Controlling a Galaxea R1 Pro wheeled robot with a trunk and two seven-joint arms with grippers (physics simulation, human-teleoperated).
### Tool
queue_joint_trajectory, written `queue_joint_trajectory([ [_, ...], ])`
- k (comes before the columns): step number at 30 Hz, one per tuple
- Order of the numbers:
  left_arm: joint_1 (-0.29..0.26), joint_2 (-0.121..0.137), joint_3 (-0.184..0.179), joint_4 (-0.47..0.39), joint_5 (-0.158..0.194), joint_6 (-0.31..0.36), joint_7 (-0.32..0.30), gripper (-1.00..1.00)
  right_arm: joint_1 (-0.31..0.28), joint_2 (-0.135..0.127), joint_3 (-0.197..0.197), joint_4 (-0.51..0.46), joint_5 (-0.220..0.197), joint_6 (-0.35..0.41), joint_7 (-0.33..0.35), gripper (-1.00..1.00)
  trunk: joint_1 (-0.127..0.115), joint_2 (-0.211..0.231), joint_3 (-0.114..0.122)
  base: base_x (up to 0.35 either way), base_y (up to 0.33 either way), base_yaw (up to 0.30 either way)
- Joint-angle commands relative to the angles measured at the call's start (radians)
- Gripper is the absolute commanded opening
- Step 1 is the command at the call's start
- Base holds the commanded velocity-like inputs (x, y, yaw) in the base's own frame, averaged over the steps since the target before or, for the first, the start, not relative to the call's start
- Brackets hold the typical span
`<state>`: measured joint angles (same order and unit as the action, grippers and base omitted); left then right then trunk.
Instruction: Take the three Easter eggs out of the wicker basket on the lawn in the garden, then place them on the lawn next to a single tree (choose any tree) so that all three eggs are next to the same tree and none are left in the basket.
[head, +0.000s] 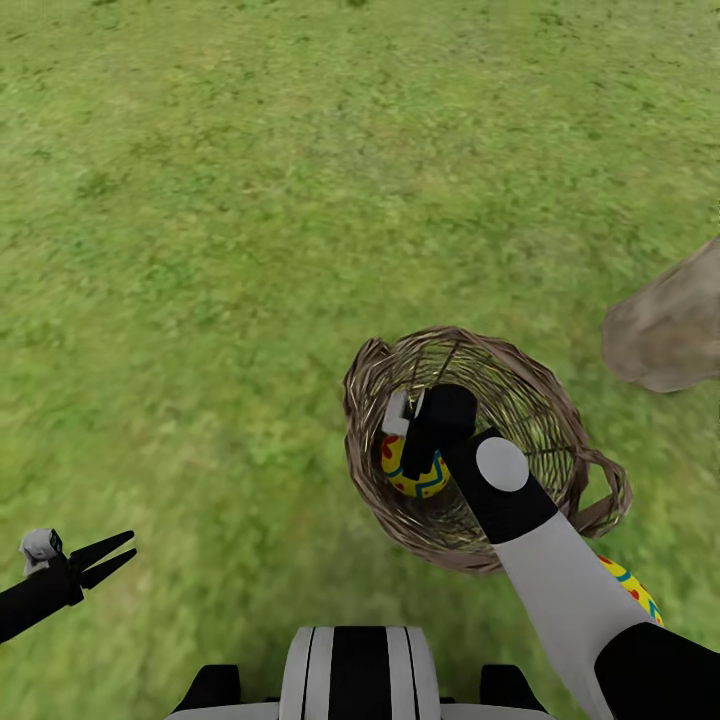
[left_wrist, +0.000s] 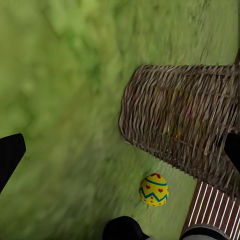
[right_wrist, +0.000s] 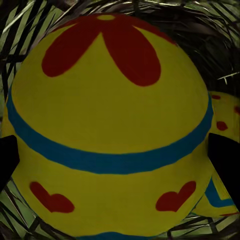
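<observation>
Rough woven wicker basket (head: 540, 400), seemingly matt

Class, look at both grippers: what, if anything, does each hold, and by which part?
The right gripper, inside the wicker basket, straddles an Easter egg at its sides; whether it grips cannot be told. The left gripper is open, holding nothing.

Yellow egg (right_wrist: 107, 125) with blue band, red flower, red hearts; brown woven basket (head: 540, 400); mottled green lawn (head: 220, 200).

Three cameras, one basket

The head view looked steeply down on the wicker basket (head: 465, 450); the left wrist view saw its outer wall from low beside; the right wrist view sat very close above an egg (right_wrist: 110, 125) inside.
</observation>
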<state>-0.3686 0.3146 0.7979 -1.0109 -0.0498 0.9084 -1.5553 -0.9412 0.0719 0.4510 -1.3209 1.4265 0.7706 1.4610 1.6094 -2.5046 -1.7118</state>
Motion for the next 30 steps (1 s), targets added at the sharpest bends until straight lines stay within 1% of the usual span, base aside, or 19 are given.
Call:
queue_joint_trajectory([
  [1,-0.001,0.0,0.001,0.0,-0.005,0.01,-0.006,1.0,-0.001,0.0,0.001,-0.001,0.008,0.01,0.009,-1.0,-0.001,0.0,0.003,0.0,0.0,0.0],
  [6,0.0,0.0,0.001,0.0,-0.005,0.01,-0.006,1.0,-0.001,0.0,0.001,-0.001,0.008,0.01,0.009,-1.0,-0.001,0.0,0.003,0.0,0.0,0.0],
  [12,0.0,0.0,-0.002,0.0,-0.005,0.01,-0.008,1.0,-0.001,-0.001,0.001,-0.001,0.008,0.01,0.009,-1.0,-0.003,0.001,0.027,0.0,0.0,0.0],
  [17,0.0,0.0,-0.001,-0.001,-0.005,0.01,-0.008,1.0,-0.001,0.001,0.002,-0.001,0.028,0.01,0.009,-1.0,-0.006,0.003,0.046,0.0,0.0,0.0],
  [25,0.0,0.0,-0.002,-0.004,-0.005,0.01,-0.008,1.0,-0.001,-0.001,0.002,-0.009,0.029,0.01,0.019,-1.0,-0.009,0.004,0.077,0.0,0.0,0.0],
  [30,0.0,0.0,-0.002,-0.006,-0.005,0.01,-0.009,1.0,-0.001,-0.003,0.002,-0.017,0.029,0.01,0.019,-1.0,-0.026,0.035,0.093,0.0,0.0,0.0],
])
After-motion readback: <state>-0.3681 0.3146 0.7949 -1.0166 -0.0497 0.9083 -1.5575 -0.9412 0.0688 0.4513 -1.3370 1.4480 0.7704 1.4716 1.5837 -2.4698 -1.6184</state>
